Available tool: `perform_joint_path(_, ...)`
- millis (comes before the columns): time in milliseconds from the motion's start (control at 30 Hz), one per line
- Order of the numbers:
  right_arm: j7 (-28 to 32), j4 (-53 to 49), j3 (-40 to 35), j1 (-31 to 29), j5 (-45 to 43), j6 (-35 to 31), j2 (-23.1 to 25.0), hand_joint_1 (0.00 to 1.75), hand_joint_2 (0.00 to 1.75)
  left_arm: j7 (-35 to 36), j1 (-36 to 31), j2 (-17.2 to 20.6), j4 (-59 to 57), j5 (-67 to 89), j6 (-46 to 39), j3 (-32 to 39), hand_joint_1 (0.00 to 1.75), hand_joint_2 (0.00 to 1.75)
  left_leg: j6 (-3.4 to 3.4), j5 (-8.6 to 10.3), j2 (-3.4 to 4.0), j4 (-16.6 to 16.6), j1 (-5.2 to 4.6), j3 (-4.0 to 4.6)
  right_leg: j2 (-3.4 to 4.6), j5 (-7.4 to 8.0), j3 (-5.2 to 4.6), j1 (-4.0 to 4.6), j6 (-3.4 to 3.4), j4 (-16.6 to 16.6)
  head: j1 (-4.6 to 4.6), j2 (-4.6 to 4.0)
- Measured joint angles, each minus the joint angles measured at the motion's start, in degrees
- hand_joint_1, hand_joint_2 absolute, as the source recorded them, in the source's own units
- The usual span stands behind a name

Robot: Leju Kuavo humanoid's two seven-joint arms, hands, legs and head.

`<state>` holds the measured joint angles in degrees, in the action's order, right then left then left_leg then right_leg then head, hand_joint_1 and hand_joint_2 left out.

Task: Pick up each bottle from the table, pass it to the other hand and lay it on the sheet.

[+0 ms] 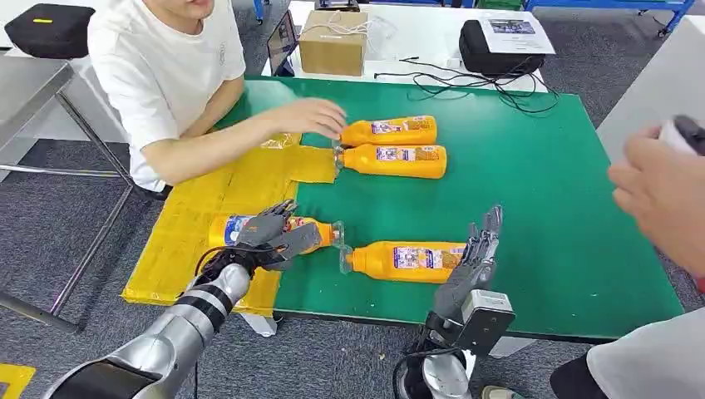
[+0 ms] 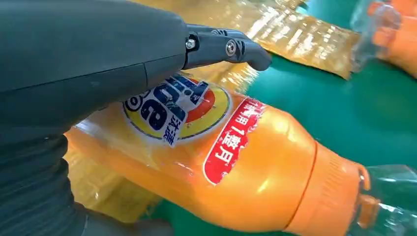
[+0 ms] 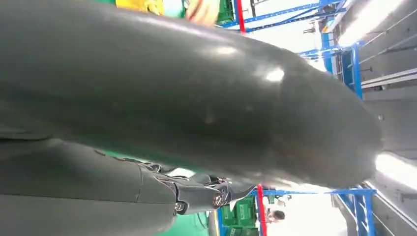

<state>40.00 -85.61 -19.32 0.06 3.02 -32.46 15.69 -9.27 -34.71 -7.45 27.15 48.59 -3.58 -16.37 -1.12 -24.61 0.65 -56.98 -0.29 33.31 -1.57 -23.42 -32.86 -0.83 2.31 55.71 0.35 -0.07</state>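
Observation:
Four orange bottles with clear caps lie on the green table (image 1: 540, 208). One bottle (image 1: 316, 230) (image 2: 255, 167) lies with its body on the yellow sheet (image 1: 191, 241) (image 2: 295, 34) and its cap over the green. My left hand (image 1: 278, 233) (image 2: 88, 64) is spread just above it, fingers extended and not wrapped round it. A second bottle (image 1: 407, 260) lies near the front edge. My right hand (image 1: 475, 256) (image 3: 196, 98) is raised high above the table with fingers straight up, holding nothing. Two more bottles (image 1: 391, 130) (image 1: 395, 160) lie side by side further back.
A person in a white shirt sits at the left, with a hand (image 1: 316, 116) at the caps of the two far bottles. Another person's hand (image 1: 657, 191) reaches in from the right. A cardboard box (image 1: 332, 41), a black bag (image 1: 495, 46) and cables lie behind the table.

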Motion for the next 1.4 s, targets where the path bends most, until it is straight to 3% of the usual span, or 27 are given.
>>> perform_joint_path(200, 0.0, 0.6, 0.4, -0.1, 0.0, 0.0, 0.1, 0.00, 0.00, -1.3, -0.3, -0.3, 0.0, -2.0, 1.2, 0.6, 0.00, 1.75, 0.03, 0.04, -0.01, 0.0, 0.00, 0.00, 0.00, 0.02, 0.01, -0.01, 0.03, 0.0, 0.00, 0.00)
perform_joint_path(367, 0.0, 0.6, 0.6, 0.3, 0.5, -0.6, 0.0, 0.00, 0.00, -11.4, 3.6, -2.6, 4.7, -14.9, 0.2, 2.8, 0.00, 1.75, 0.02, 0.04, 0.03, 0.0, -0.03, 0.09, 0.01, 0.06, -0.11, -0.04, 0.08, 0.0, 0.02, 0.00)
perform_joint_path(567, 0.0, 0.3, 0.3, 1.8, 2.1, -3.2, -0.6, 0.00, 0.00, -19.3, 13.8, -6.4, 24.1, -36.4, -7.4, 3.3, 0.00, 1.75, 0.01, -0.02, 0.09, 0.0, -0.07, 0.33, 0.09, 0.06, -0.40, -0.07, 0.09, 0.0, 0.00, 0.00)
perform_joint_path(800, 0.0, 0.4, -1.9, 2.3, 5.1, -5.8, -2.8, 0.00, 0.00, -23.6, 22.7, -7.1, 45.7, -51.3, -12.5, 0.4, 0.00, 1.75, 0.06, -0.06, 0.14, 0.0, -0.04, 0.47, 0.12, 0.03, -0.55, -0.03, 0.08, 0.0, 0.00, 0.00)
perform_joint_path(833, 0.0, 0.7, -2.6, 2.3, 7.9, -6.1, -3.6, 0.00, 1.75, -24.0, 23.9, -7.0, 48.8, -53.7, -12.4, -0.5, 0.00, 1.75, 0.06, -0.06, 0.15, 0.0, -0.04, 0.47, 0.14, 0.03, -0.55, -0.03, 0.08, 0.0, -0.02, 0.00)
perform_joint_path(1000, -5.4, 5.0, -3.3, 1.7, 34.7, -6.0, -10.0, 0.00, 1.75, -27.8, 30.6, -6.3, 59.6, -57.6, -12.6, -3.9, 0.00, 1.75, 0.05, -0.07, 0.12, 0.0, -0.07, 0.50, 0.10, 0.03, -0.53, -0.07, 0.09, 0.0, 0.00, 0.00)
perform_joint_path(1167, -7.9, 7.5, -1.8, 1.0, 40.4, -5.1, -14.3, 0.00, 1.75, -28.7, 34.5, -5.6, 64.9, -58.0, -12.6, -5.7, 0.00, 1.75, 0.03, -0.08, 0.09, 0.0, -0.12, 0.53, 0.08, 0.04, -0.54, -0.13, 0.11, -0.1, 0.00, 0.00)
perform_joint_path(1300, -15.1, 10.7, -0.3, -0.6, 50.9, -3.5, -18.1, 0.00, 1.75, -29.2, 37.9, -5.2, 68.1, -57.4, -11.5, -7.0, 0.00, 1.75, 0.02, -0.08, 0.11, 0.0, -0.12, 0.50, 0.09, 0.04, -0.54, -0.12, 0.11, -0.1, -0.02, 0.00)
perform_joint_path(1400, -15.9, 13.4, 1.1, -2.2, 52.3, -3.0, -20.6, 0.00, 1.75, -29.4, 40.1, -4.7, 69.3, -57.0, -10.8, -8.5, 0.00, 1.75, 0.02, -0.07, 0.07, 0.0, -0.12, 0.52, 0.05, 0.04, -0.54, -0.12, 0.11, -0.1, 0.02, 0.00)
